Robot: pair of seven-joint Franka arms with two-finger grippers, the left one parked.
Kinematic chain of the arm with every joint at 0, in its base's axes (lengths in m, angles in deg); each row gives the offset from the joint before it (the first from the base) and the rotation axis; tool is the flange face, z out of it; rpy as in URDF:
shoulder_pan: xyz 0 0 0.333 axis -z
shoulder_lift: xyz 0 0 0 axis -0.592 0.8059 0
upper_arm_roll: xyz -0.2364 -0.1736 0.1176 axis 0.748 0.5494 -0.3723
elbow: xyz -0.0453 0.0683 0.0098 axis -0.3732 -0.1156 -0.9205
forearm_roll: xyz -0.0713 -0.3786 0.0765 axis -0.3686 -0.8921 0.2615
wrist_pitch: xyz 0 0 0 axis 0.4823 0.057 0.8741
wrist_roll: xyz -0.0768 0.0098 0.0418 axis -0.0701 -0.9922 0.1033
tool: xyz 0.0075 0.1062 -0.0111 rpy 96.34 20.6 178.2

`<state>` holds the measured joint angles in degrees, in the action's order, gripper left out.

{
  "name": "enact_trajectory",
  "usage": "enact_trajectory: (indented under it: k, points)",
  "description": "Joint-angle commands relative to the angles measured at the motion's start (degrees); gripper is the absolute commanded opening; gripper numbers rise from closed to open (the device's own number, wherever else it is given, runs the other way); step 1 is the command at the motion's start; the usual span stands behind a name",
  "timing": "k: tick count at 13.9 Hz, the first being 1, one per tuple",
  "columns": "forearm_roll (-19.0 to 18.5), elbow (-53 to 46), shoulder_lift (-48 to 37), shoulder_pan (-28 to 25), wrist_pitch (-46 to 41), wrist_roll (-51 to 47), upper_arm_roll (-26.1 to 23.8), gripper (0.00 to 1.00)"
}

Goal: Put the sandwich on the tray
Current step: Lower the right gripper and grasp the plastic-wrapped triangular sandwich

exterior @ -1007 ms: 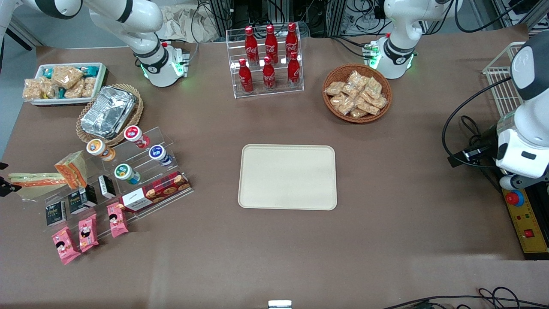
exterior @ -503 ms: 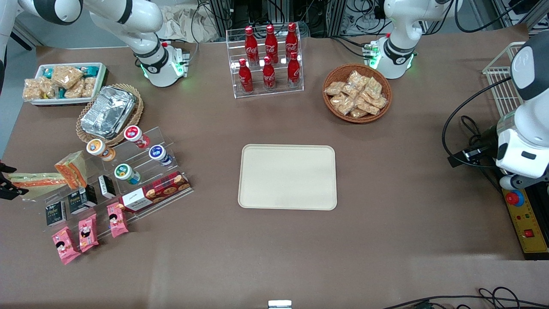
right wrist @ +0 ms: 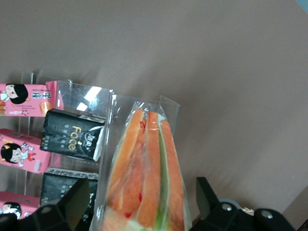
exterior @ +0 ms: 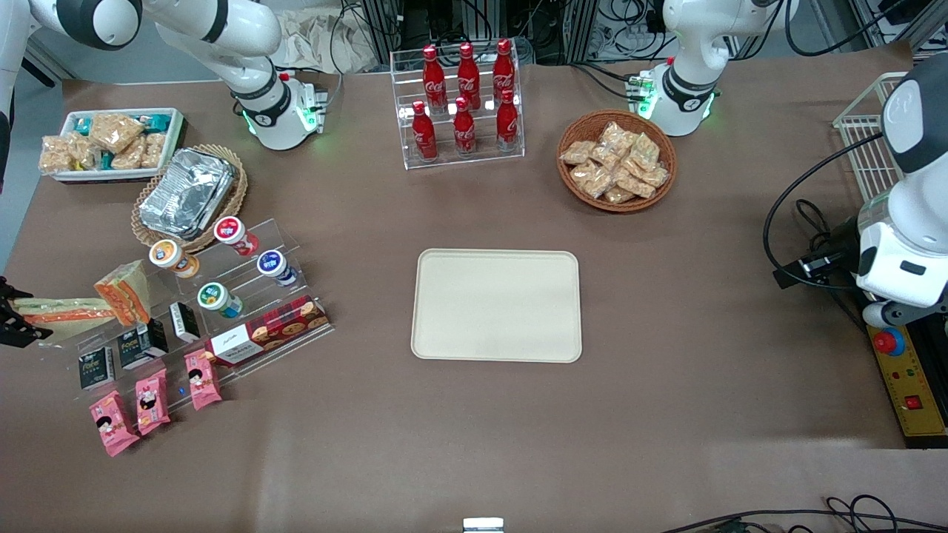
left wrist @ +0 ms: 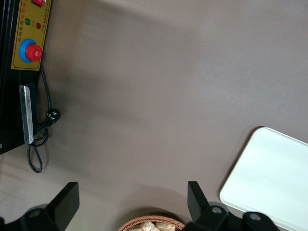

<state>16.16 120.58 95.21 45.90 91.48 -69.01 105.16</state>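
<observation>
Cream tray (exterior: pixel 496 305) sits flat mid-table, well apart from the action. Over at the working arm's end stands the clear stepped rack (exterior: pixel 222 296), and there on it is the wrapped sandwich (exterior: pixel 63 309), lying on its side next to the black Face boxes (right wrist: pixel 72 139). The gripper (exterior: pixel 11 318) is right at its end, jaws spread wide with a finger (right wrist: pixel 62 207) on either flank of the wedge, not pressing it.

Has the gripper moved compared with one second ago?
Yes. In the front view the gripper has advanced a little along the sandwich, toward the clear acrylic display stand. Its open jaws straddle the sandwich's end.
</observation>
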Motion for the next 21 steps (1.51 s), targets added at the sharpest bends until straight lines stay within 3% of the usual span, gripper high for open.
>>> enact_trajectory:
  k: [1,3,4,6,8,10,15,19,21]
  points:
    - [2.32,0.27,0.35,0.59,1.16,1.17,-0.26,0.98]
    - [2.5,0.19,1.05,1.12,1.43,1.87,-0.26,0.91]
    - [2.85,0.19,1.4,1.12,1.6,2.66,-0.35,0.78]
    - [4.69,0.19,1.49,1.21,1.51,3.98,-0.26,0.66]
    - [4.78,0.1,1.23,1.21,1.25,4.16,-0.26,0.47]
    - [5.05,-0.69,0.71,1.21,0.81,4.25,-0.26,0.37]
    - [4.52,-3.32,-1.14,1.03,-0.41,8.81,-0.26,0.38]
    - [1.55,-5.17,-5.44,-0.98,-5.24,12.49,-0.61,0.39]
    - [-0.05,-5.17,-7.11,-2.21,-6.57,22.04,-1.05,0.39]
